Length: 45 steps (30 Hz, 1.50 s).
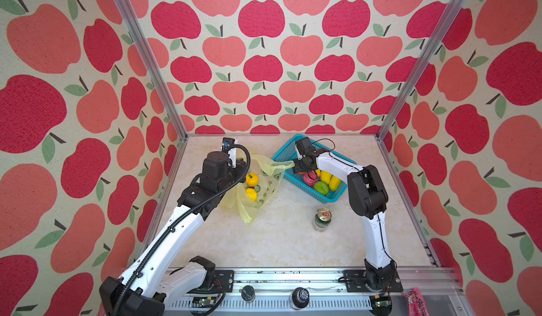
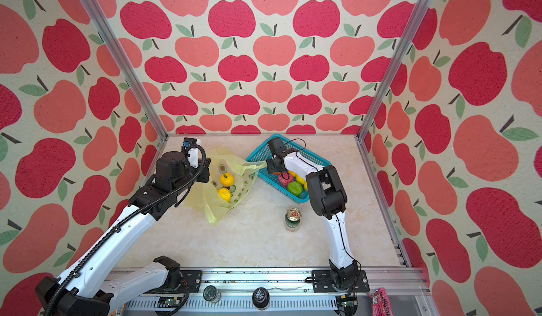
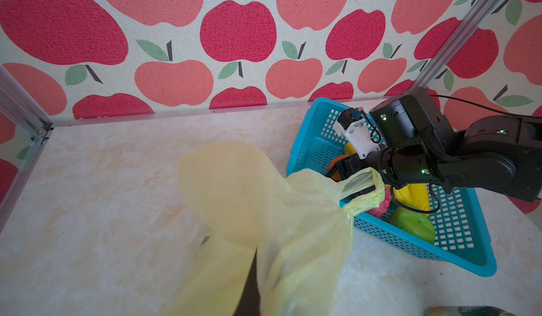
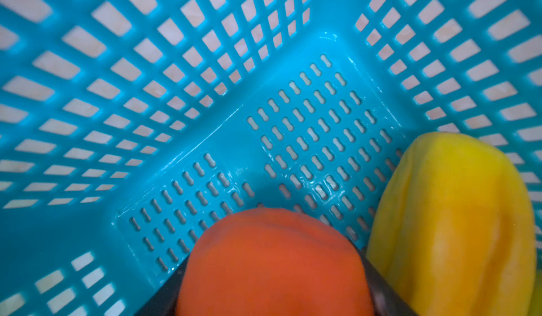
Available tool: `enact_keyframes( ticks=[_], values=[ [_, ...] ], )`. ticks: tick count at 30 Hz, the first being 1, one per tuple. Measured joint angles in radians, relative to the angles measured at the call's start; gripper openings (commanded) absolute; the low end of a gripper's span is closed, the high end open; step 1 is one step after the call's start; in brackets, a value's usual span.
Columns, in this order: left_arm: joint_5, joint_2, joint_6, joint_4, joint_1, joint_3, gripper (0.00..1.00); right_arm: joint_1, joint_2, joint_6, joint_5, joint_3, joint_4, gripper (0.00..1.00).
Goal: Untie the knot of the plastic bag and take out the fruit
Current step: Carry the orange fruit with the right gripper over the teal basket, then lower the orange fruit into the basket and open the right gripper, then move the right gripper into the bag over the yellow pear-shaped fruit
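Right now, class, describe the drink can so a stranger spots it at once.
Find the teal basket on the pale table. Before its near corner stands the drink can, upright and alone. Unlike the fruit nearby, it is a green cylinder with a shiny top.

Plastic bag [image 3: 264, 212] fills the foreground, its handle loop [image 3: 368, 187] beside the right tool [image 3: 344, 176], which grips an orange fruit [image 3: 333, 165] over the teal basket [image 3: 425, 245]
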Motion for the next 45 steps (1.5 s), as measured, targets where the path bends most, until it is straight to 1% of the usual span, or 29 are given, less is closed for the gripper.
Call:
enact_keyframes(
  ticks=[3, 6, 9, 14, 16, 18, 21, 23, 26, 28, 30, 34, 37, 39, 42, 45],
  values=[
    [0.000, 0.000, 0.000, 0.000, 0.000, 0.000, 0.00, 0.000, 0.000, 0.001, 0.000, -0.001, -0.002, 0.75],
    [0.000, 0.000, 0.000, 0.000, 0.000, 0.000, 0.00, 0.000, -0.025, 0.001, 0.001, -0.045, 0.026, 0.79],
    [0.000, 0.000, 0.000, 0.000, 0.000, 0.000, 0.00, 0.000, -0.097, 0.000, 0.001, -0.142, 0.067, 0.82],
    [0.000, 0.000, 0.000, 0.000, 0.000, 0.000, 0.00, 0.001, -0.327, 0.000, 0.011, -0.340, 0.173, 0.86],
    [0.000, 0.000, 0.000, 0.000, 0.000, 0.000, 0.00, 0.006, -0.453, -0.001, 0.024, -0.429, 0.245, 0.88],
    [0.000, 0.000, 0.000, 0.000, 0.000, 0.000, 0.00, 0.018, -0.579, -0.009, 0.038, -0.520, 0.321, 0.89],
    [0.000, -0.002, 0.000, 0.000, 0.000, 0.000, 0.00, 0.063, -0.767, -0.029, 0.060, -0.652, 0.426, 0.86],
    [0.000, -0.006, 0.000, 0.000, 0.000, 0.000, 0.00, 0.109, -0.866, -0.052, 0.067, -0.716, 0.483, 0.82],
    [0.000, -0.014, 0.000, 0.000, 0.000, 0.000, 0.00, 0.215, -0.984, -0.111, 0.068, -0.777, 0.559, 0.70],
    [0.000, -0.015, 0.000, 0.000, 0.000, 0.000, 0.00, 0.299, -1.022, -0.162, 0.069, -0.789, 0.606, 0.58],
    [0.000, -0.014, 0.000, 0.000, 0.000, 0.000, 0.00, 0.378, -1.027, -0.207, 0.069, -0.789, 0.652, 0.47],
    [0.000, -0.014, 0.000, 0.000, 0.000, 0.000, 0.00, 0.513, -0.964, -0.288, 0.071, -0.787, 0.722, 0.37],
    [0.000, -0.014, 0.000, 0.000, 0.000, 0.000, 0.00, 0.589, -0.856, -0.330, 0.069, -0.769, 0.748, 0.34],
    [0.000, -0.014, 0.000, 0.000, 0.000, 0.000, 0.00, 0.619, -0.785, -0.343, 0.061, -0.759, 0.755, 0.34],
    [0.000, -0.014, 0.000, 0.000, 0.000, 0.000, 0.00, 0.632, -0.681, -0.350, 0.050, -0.735, 0.754, 0.33],
    [0.000, -0.014, 0.000, 0.000, 0.000, 0.000, 0.00, 0.631, -0.588, -0.349, 0.055, -0.673, 0.732, 0.33]
  ],
)
